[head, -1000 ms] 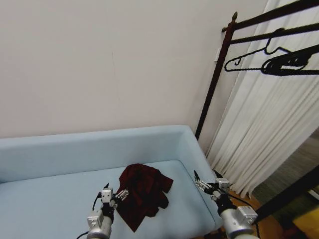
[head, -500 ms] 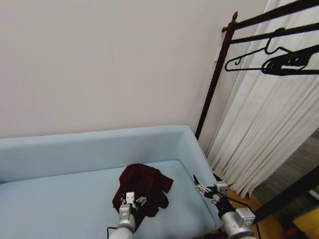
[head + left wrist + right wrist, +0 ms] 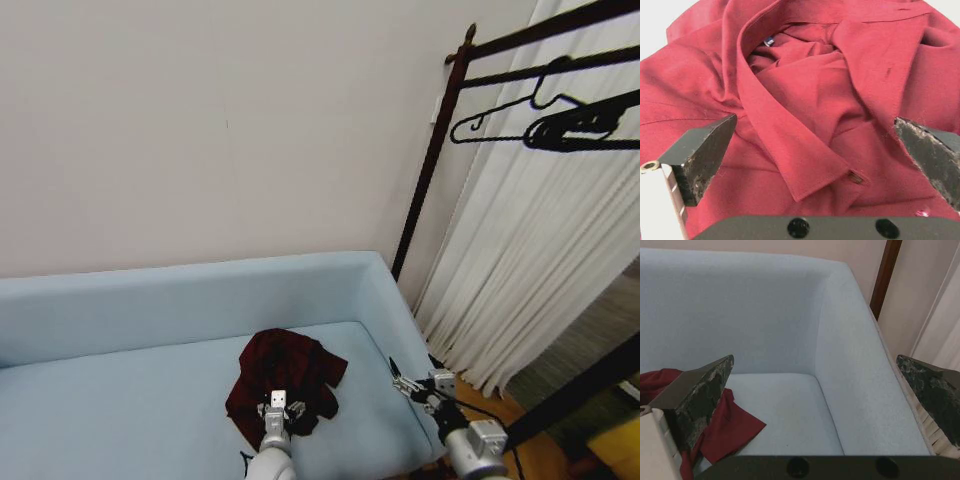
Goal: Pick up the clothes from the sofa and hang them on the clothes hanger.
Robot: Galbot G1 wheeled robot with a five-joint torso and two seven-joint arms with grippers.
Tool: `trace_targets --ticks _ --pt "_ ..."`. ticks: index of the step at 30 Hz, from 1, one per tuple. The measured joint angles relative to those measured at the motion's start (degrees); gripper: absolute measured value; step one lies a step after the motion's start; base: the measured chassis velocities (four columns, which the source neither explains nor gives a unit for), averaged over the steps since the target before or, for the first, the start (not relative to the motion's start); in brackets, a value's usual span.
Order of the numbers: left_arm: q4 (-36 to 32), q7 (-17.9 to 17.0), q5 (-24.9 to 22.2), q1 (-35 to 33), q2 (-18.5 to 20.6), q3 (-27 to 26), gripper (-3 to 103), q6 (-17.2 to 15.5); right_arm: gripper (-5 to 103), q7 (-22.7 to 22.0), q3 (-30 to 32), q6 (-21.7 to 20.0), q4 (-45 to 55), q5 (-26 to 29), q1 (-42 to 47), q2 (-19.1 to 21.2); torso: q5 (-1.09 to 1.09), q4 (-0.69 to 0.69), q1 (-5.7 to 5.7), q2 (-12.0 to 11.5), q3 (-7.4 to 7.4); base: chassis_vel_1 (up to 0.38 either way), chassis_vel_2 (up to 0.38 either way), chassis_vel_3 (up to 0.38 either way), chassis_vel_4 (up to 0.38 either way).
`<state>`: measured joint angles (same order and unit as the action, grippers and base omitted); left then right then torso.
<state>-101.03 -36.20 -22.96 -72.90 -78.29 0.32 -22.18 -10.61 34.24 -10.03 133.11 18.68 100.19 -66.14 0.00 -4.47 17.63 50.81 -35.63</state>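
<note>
The fingers (image 3: 700, 150) of the left gripper (image 3: 281, 404) spread wide just above the crumpled dark red shirt (image 3: 805, 90) on the light blue sofa (image 3: 140, 300). The right gripper (image 3: 408, 384), equally wide, hovers at the shirt's 3 o'clock. A black hanger (image 3: 520, 118) hangs at 1 o'clock.

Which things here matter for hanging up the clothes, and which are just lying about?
Part of the job: dark red shirt, crumpled on the light blue sofa; black hangers on the dark wooden rack; left gripper, open over the shirt; right gripper, open, near the sofa's right end.

Just there: white curtain; plain wall.
</note>
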Motion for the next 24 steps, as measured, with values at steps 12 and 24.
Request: trace_targets --ticks 12,24 --pt "3.78 0.43 -1.03 0.76 -0.09 -1.26 85 -0.19 100 0.12 -0.87 0.19 -2.07 -0.33 -1.65 -0.11 0.00 0.00 0.00 0.00 0.00 0.000 0.000 0.000 0.000" --pt "5.37 0.75 -0.93 1.74 -0.21 -0.86 41 -0.19 100 0.23 -1.22 0.53 -4.12 -0.32 -3.78 0.16 0.00 0.00 0.00 0.00 0.00 0.000 0.000 0.000 0.000"
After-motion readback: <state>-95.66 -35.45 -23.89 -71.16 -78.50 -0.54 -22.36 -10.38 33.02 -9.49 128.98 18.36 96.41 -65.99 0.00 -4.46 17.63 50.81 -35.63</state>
